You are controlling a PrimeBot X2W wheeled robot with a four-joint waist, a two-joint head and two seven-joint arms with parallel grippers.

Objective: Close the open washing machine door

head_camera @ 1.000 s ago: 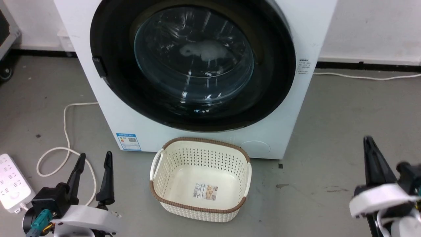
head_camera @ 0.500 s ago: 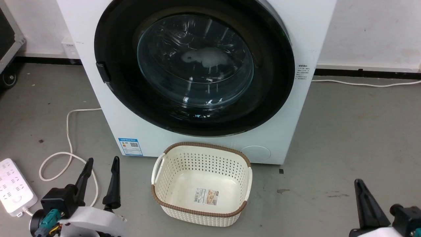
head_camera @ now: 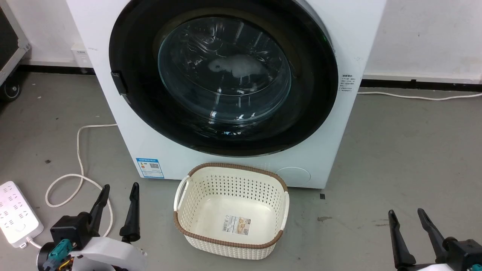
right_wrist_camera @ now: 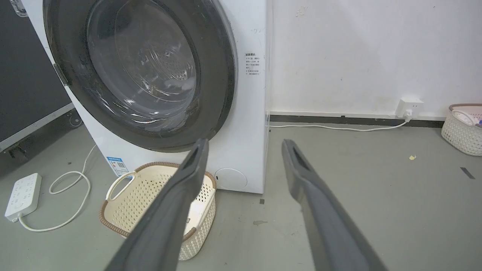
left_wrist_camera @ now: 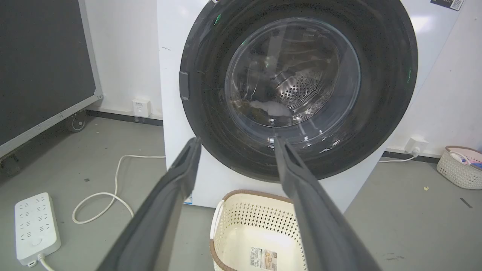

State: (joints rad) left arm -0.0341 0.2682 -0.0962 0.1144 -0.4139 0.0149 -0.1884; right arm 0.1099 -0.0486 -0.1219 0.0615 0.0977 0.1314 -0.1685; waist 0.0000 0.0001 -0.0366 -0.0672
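Large round black-rimmed washing machine door with clear bulging glass window (head_camera: 224, 71): it lies against the front of the big white front-loading washing machine (head_camera: 352, 41). In the right wrist view the rim looks flush, with no gap showing. Whether the catch is engaged cannot be told. Left gripper (head_camera: 120, 186): low at the robot's left above the grey floor (head_camera: 395, 150), fingers moderately apart, holding nothing, well apart from the door. Right gripper (head_camera: 406, 212): low at the right, fingers likewise apart and empty. Judgement: the swing looks complete, so the step in hand is to confirm the latch, or simply to hold clear. If a confirming press is made, put it on the black rim beside the small dark tab at the door's left edge (head_camera: 117, 82), probably the handle or latch side, not on the glass. Push square into the machine's front, slowly, with the fingers brought together so no tip catches. The left arm is the nearer one. Hazards: the cream perforated plastic basket with brown rim (head_camera: 233, 165) stands on the floor just before the machine, below the door, so approach over it. A white cord (head_camera: 78, 150) and a white power strip (head_camera: 17, 212) lie near the left gripper.
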